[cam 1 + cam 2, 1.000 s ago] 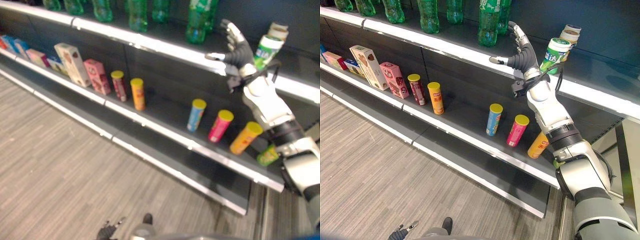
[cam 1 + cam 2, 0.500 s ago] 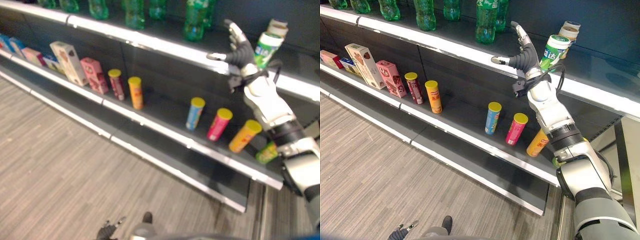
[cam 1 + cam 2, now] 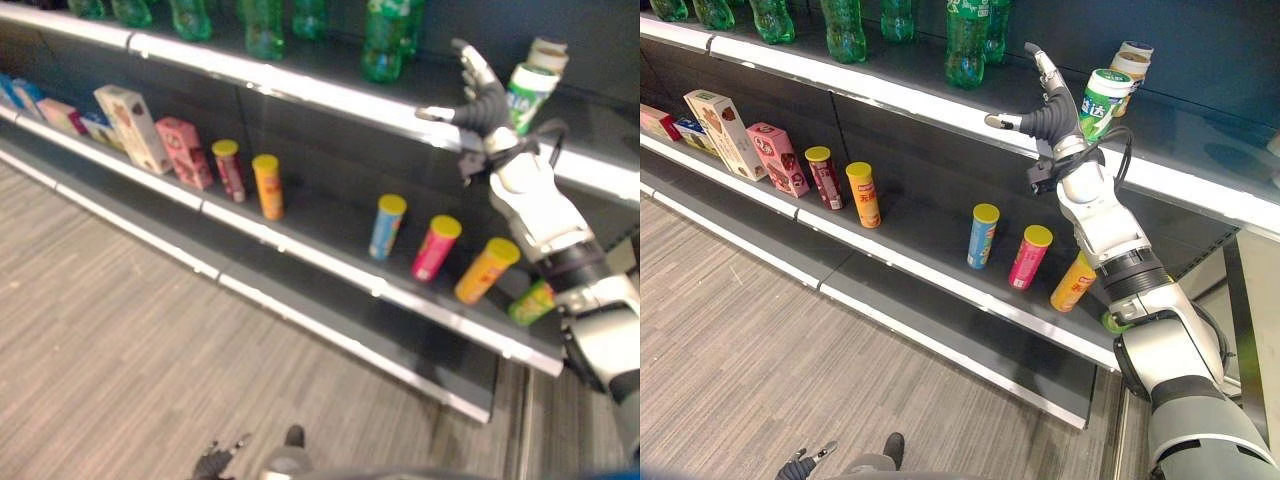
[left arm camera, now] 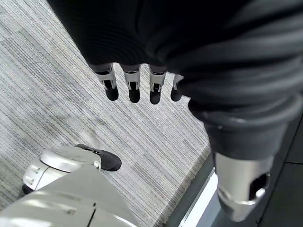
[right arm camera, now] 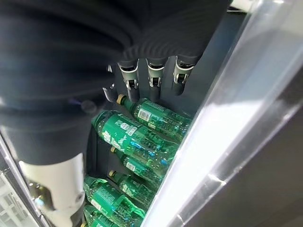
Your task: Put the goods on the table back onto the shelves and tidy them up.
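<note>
Green plastic bottles (image 3: 965,40) stand in a row along the top shelf (image 3: 890,97), and your right hand (image 3: 1045,105) is raised at that shelf's edge with fingers straight and thumb spread, gripping nothing. Just beside it, on the same shelf, stands a white tub with a green label (image 3: 1098,100), tilted a little, with a second white tub (image 3: 1132,62) close behind. Judged from this, the tub has been set down and the hand is free of it; you cannot tell whether the fingertips touch it.

On the lower shelf (image 3: 940,275), glossy card tubes with yellow lids stand upright in front of the dark panel: a blue tube (image 3: 981,236), a pink tube (image 3: 1029,257) and an orange tube (image 3: 1072,283) near your arm, then another orange tube (image 3: 864,195) and a red tube (image 3: 822,178) further left. Flat cartons (image 3: 750,140) stand beyond them. Spacing is uneven, so tidying likely remains.

Your left hand (image 4: 137,85) hangs over the grey ribbed floor (image 3: 750,330), fingers relaxed and empty.
</note>
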### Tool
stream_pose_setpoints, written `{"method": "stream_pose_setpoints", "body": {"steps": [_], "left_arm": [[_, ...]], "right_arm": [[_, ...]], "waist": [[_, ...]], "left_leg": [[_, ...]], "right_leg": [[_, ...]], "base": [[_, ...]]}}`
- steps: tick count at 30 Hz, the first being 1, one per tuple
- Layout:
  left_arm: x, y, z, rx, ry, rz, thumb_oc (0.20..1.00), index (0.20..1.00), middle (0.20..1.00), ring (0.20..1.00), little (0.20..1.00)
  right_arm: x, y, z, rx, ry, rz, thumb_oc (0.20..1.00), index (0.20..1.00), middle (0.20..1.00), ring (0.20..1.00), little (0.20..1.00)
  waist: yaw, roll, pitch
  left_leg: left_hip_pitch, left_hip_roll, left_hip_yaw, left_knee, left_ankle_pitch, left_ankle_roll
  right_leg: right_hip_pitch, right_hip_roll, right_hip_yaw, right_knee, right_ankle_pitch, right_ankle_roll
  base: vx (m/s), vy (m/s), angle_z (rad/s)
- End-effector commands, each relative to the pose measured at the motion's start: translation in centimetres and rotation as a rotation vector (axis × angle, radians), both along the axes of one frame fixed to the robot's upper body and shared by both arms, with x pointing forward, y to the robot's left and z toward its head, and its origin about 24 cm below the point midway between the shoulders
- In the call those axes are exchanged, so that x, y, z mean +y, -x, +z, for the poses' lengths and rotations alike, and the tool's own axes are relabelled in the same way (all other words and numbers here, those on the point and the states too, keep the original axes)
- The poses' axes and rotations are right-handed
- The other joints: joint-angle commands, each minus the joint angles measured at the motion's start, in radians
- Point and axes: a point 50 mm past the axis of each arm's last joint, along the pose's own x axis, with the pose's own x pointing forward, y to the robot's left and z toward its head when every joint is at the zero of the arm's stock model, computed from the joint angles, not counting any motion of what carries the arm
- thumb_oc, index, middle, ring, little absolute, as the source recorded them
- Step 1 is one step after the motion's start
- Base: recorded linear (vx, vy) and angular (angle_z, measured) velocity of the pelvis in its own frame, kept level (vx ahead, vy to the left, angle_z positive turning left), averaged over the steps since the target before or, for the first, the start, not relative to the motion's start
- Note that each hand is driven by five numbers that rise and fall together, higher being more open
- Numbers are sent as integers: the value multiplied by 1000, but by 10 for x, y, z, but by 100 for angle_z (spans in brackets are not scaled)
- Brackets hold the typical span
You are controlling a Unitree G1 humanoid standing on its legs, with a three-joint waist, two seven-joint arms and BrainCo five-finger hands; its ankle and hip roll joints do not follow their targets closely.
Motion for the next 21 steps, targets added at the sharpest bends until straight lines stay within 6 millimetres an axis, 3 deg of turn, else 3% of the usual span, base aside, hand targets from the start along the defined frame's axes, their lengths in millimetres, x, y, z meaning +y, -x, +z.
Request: {"method": "stream_pose_setpoints", "body": {"steps": [1,21], "left_arm": [[13,-18,7,-33,-65,-94,1000,1000,1000,1000,1000],[14,-16,8,-31,-73,-92,1000,1000,1000,1000,1000]], "right_arm": [[-18,7,29,-119,39,-61,1000,1000,1000,1000,1000],[-34,13,24,-139,67,-138,1000,1000,1000,1000,1000]], "waist": [[31,-8,-10],[21,-13,-3]], "left_leg": [[79,49,48,7,-142,-56],[80,46,55,7,-145,-52]], "right_leg": [[-13,-65,8,13,7,35],[-21,-70,17,13,11,37]], "base": [[0,0,0],[0,0,0]]}}
